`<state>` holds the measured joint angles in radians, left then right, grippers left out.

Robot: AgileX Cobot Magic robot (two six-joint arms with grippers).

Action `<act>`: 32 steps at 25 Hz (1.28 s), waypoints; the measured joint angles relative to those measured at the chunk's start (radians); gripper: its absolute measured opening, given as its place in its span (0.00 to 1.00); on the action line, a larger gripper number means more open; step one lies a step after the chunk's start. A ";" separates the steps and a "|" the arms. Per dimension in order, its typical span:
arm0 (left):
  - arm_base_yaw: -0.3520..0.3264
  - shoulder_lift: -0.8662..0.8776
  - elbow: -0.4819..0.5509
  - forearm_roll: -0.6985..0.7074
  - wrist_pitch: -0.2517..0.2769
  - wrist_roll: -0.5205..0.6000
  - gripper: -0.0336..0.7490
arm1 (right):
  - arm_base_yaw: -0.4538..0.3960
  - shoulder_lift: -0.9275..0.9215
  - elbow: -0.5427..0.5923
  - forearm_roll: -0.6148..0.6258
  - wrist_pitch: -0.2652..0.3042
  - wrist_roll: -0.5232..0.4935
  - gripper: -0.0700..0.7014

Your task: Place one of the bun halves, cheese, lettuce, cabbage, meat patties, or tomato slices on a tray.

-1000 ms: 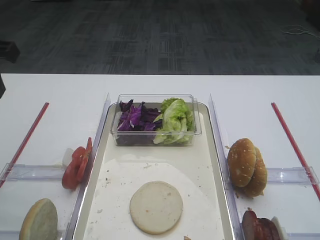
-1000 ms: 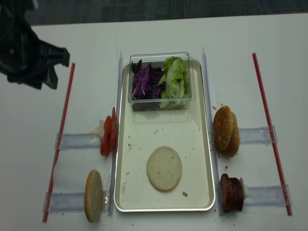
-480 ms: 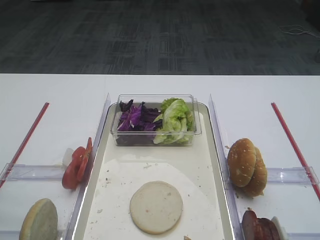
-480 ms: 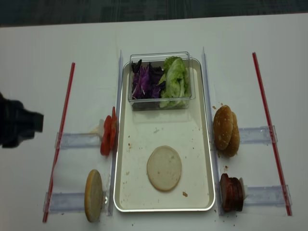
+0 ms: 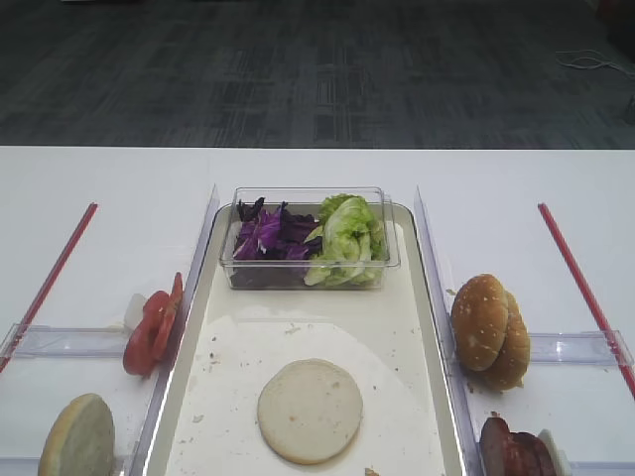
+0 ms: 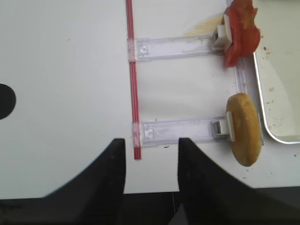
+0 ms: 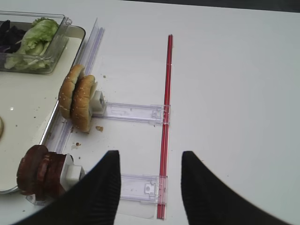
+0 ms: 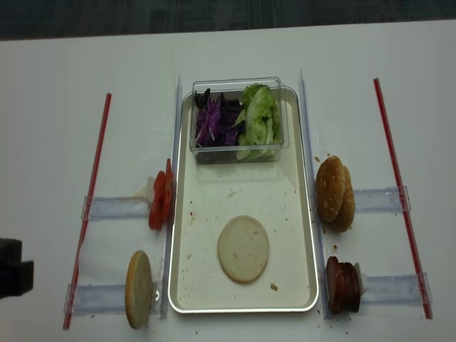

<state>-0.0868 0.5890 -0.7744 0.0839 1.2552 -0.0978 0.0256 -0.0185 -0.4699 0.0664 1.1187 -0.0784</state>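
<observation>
A plain bun half (image 8: pixel 243 249) lies cut face up on the metal tray (image 8: pixel 181 214). At the tray's far end a clear tub holds purple cabbage (image 8: pixel 215 120) and green lettuce (image 8: pixel 258 121). Left of the tray, tomato slices (image 8: pixel 159 203) and another bun half (image 8: pixel 139 288) stand on edge in holders. Meat patties (image 8: pixel 343 285) stand on the right. No cheese is in view. My left gripper (image 6: pixel 151 145) is open and empty near the table's front edge, left of the bun half (image 6: pixel 243 129). My right gripper (image 7: pixel 150 159) hangs open and empty, right of the patties (image 7: pixel 40 171).
Two sesame buns (image 8: pixel 335 194) stand in a holder right of the tray. Red strips (image 8: pixel 92 185) (image 8: pixel 397 185) run along both sides, with clear plastic rails (image 8: pixel 114 208) across them. Part of the left arm (image 8: pixel 11 278) shows at the left edge.
The left arm has travelled from the far left of the table down to the near left edge. Nothing on the table has moved.
</observation>
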 joint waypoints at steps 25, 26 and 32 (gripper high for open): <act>0.000 -0.595 0.239 0.006 0.026 0.000 0.41 | 0.000 0.000 0.000 0.000 0.000 0.000 0.51; 0.000 -0.600 0.239 0.006 0.026 0.000 0.41 | 0.000 0.000 0.000 0.000 0.000 0.000 0.51; 0.000 -0.605 0.248 0.006 0.007 0.008 0.41 | 0.000 0.000 0.000 0.000 0.000 -0.002 0.51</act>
<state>-0.0868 -0.0159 -0.5267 0.0901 1.2624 -0.0894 0.0256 -0.0185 -0.4699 0.0664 1.1187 -0.0803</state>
